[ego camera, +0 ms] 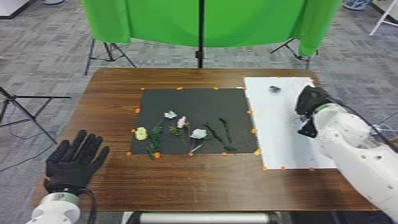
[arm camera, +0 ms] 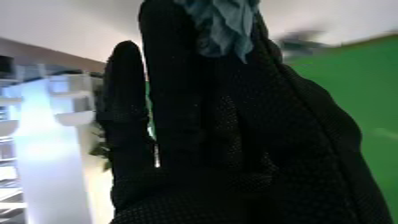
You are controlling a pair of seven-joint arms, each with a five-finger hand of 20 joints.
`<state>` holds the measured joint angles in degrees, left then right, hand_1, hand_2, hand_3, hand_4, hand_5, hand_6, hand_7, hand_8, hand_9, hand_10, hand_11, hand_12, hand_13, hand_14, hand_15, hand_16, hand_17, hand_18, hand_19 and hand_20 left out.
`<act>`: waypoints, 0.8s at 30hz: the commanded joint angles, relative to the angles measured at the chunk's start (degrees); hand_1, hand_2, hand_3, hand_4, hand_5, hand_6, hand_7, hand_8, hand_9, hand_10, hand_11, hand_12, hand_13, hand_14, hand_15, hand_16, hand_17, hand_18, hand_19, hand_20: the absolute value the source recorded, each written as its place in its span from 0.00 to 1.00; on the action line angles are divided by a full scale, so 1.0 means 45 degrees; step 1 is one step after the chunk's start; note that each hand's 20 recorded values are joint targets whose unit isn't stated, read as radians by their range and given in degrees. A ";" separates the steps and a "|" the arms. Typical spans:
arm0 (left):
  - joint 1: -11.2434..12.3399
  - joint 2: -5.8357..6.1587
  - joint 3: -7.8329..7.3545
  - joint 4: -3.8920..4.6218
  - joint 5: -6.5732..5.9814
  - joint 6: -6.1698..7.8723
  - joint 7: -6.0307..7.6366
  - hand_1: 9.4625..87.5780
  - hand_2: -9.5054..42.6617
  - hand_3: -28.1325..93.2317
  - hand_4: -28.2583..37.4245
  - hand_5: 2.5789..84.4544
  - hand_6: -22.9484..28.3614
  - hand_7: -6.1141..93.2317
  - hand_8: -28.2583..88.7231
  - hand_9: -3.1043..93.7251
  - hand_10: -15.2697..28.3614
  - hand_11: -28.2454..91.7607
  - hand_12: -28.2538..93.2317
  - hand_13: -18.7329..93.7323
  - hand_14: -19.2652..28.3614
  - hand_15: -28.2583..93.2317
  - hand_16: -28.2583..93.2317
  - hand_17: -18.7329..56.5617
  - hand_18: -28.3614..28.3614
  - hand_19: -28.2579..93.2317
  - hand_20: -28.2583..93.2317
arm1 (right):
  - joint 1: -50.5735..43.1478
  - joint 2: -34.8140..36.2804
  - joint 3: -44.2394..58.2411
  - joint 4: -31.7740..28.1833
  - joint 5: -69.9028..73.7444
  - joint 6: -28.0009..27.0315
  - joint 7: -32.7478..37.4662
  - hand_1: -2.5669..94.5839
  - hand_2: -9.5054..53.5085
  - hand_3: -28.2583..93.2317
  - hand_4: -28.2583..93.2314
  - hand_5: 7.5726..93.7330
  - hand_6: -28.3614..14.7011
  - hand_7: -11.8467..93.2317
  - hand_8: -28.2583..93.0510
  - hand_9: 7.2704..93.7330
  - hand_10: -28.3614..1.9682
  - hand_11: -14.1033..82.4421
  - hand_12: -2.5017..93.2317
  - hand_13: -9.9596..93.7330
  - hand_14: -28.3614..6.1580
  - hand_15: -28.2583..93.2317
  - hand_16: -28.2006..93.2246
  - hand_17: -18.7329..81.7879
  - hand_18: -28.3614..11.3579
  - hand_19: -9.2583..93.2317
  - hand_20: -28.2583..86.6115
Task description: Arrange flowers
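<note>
Right hand (arm camera: 240,125) comes nearest, its fingers grasping a blue flower (arm camera: 223,27) at their tips; likely light, soft, easily crushed, better held below the bloom.

Floor (ego camera: 49,70) grey, mottled. Table (ego camera: 178,182) brown wood, visible grain. Green cloth (ego camera: 155,22) hangs beyond tabletop's far edge; black pole (ego camera: 201,30) upright at its middle. Black tripod legs (ego camera: 108,52) beyond far left corner, more near far right. Black stand (ego camera: 34,117) off left edge. Right wrist view: bright, bluish-white upright patch (arm camera: 58,130), possibly a window.
</note>
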<state>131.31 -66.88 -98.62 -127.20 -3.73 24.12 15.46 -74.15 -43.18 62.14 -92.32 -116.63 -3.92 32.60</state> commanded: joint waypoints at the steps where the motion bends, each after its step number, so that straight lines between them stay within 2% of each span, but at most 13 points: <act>1: 0.0240 -0.0093 0.0008 0.0018 -0.0155 -0.0073 -0.0046 0.27 0.55 0.86 0.06 0.59 0.63 0.29 0.15 0.46 0.72 0.46 0.34 0.44 0.73 0.59 0.17 0.19 0.73 0.50 0.36 | 0.1407 -0.0498 -0.1584 -0.2224 -0.0533 0.0176 -0.1693 0.73 0.00 0.72 0.00 0.80 0.70 0.43 0.25 0.90 0.64 0.24 0.44 0.83 0.71 0.48 0.60 0.55 0.27 0.82 0.52; 6: 0.0107 -0.0102 0.0117 0.0051 -0.0123 -0.0116 -0.0087 0.27 0.55 0.86 0.06 0.59 0.63 0.29 0.16 0.46 0.72 0.46 0.34 0.44 0.73 0.59 0.17 0.19 0.73 0.50 0.36 | 0.2805 -0.1442 -0.3253 -0.2247 -0.0773 -0.0202 -0.2597 0.72 0.00 0.73 0.00 0.79 0.69 0.42 0.25 0.90 0.64 0.24 0.44 0.83 0.71 0.48 0.60 0.54 0.27 0.82 0.53; 10: -0.0020 -0.0044 0.0202 0.0131 -0.0135 -0.0032 -0.0102 0.27 0.55 0.86 0.06 0.59 0.63 0.29 0.16 0.46 0.72 0.46 0.34 0.44 0.73 0.59 0.17 0.19 0.73 0.51 0.36 | 0.3204 -0.1835 -0.4229 -0.2138 -0.1301 -0.0451 -0.2879 0.72 0.00 0.73 0.00 0.79 0.69 0.42 0.25 0.89 0.64 0.24 0.44 0.82 0.71 0.48 0.59 0.54 0.27 0.81 0.53; 15: -0.0052 -0.0110 0.0226 0.0144 -0.0113 -0.0026 -0.0114 0.27 0.55 0.86 0.06 0.59 0.63 0.29 0.16 0.46 0.72 0.46 0.34 0.44 0.73 0.59 0.17 0.19 0.73 0.50 0.36 | 0.3620 -0.2126 -0.5403 -0.1740 -0.1405 -0.1337 -0.2468 0.72 0.00 0.73 0.00 0.78 0.69 0.42 0.25 0.89 0.64 0.24 0.44 0.82 0.71 0.48 0.59 0.54 0.26 0.81 0.54; 17: -0.0101 -0.0085 0.0224 0.0224 -0.0138 -0.0017 -0.0158 0.27 0.55 0.86 0.06 0.59 0.63 0.29 0.16 0.46 0.72 0.46 0.34 0.44 0.73 0.59 0.17 0.19 0.73 0.50 0.36 | 0.3923 -0.2244 -0.5734 -0.1416 -0.1259 -0.1861 -0.2333 0.72 0.00 0.73 0.00 0.78 0.69 0.42 0.24 0.89 0.64 0.24 0.44 0.82 0.70 0.48 0.59 0.54 0.26 0.81 0.54; 18: -0.0108 -0.0046 0.0212 0.0227 -0.0208 0.0013 -0.0140 0.27 0.55 0.86 0.06 0.59 0.63 0.29 0.16 0.46 0.72 0.46 0.34 0.44 0.73 0.59 0.17 0.19 0.73 0.50 0.36 | 0.3968 -0.2268 -0.5829 -0.1296 -0.1347 -0.1900 -0.2279 0.72 0.00 0.73 0.00 0.78 0.69 0.42 0.24 0.89 0.64 0.24 0.44 0.82 0.70 0.48 0.59 0.54 0.26 0.81 0.54; 21: -0.0144 -0.0004 0.0140 0.0240 -0.0134 -0.0076 -0.0184 0.27 0.55 0.86 0.06 0.59 0.63 0.29 0.16 0.47 0.72 0.46 0.34 0.44 0.73 0.59 0.17 0.19 0.73 0.50 0.36 | 0.3971 -0.2393 -0.5897 -0.0975 -0.1358 -0.1701 -0.2094 0.72 0.00 0.72 0.00 0.77 0.69 0.41 0.24 0.88 0.64 0.23 0.43 0.82 0.70 0.48 0.59 0.54 0.26 0.81 0.54; 24: -0.0184 -0.0022 0.0121 0.0249 -0.0182 -0.0009 -0.0207 0.27 0.55 0.86 0.06 0.59 0.64 0.29 0.16 0.47 0.72 0.46 0.34 0.44 0.73 0.59 0.17 0.19 0.73 0.50 0.36 | 0.3887 -0.2507 -0.5838 -0.0801 -0.1275 -0.1672 -0.1942 0.72 0.00 0.73 0.00 0.77 0.68 0.40 0.24 0.88 0.64 0.23 0.43 0.81 0.70 0.48 0.59 0.53 0.25 0.81 0.54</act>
<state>130.52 -66.87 -97.94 -126.66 -3.97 24.12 15.32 -56.23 -53.52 35.41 -98.35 -122.19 -12.50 21.95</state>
